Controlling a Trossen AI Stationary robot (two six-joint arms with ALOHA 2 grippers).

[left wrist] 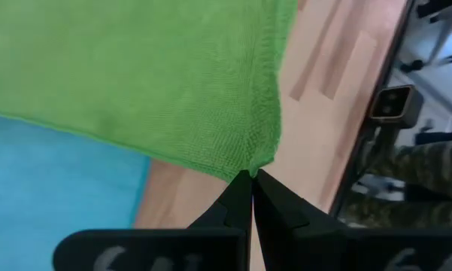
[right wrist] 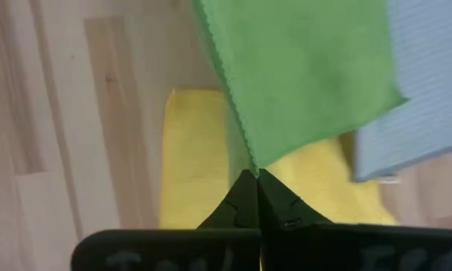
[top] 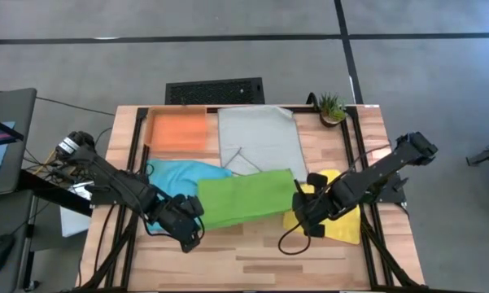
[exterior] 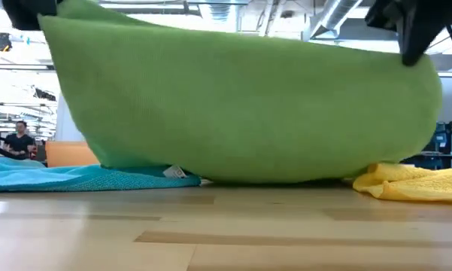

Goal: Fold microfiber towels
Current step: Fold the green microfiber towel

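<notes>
1. The left tool (top: 187, 221) is pressed together, pinching one near corner of the lime green towel (top: 246, 198); the right tool (top: 311, 213) pinches the opposite near corner the same way.
2. The towel stretches between the two tools, its long axis running from one to the other, and sags in the middle until its belly touches the worktop (top: 252, 260).
3. From both tools the cloth extends forward, away from the arms' bases; its far edge lies over the blue towel (top: 179, 174) and the grey towel (top: 260, 137).
4. The yellow towel (top: 342, 220) lies beneath the right tool.
5. Neither arm is nearer; a fold likely needs both corners carried forward together.
</notes>
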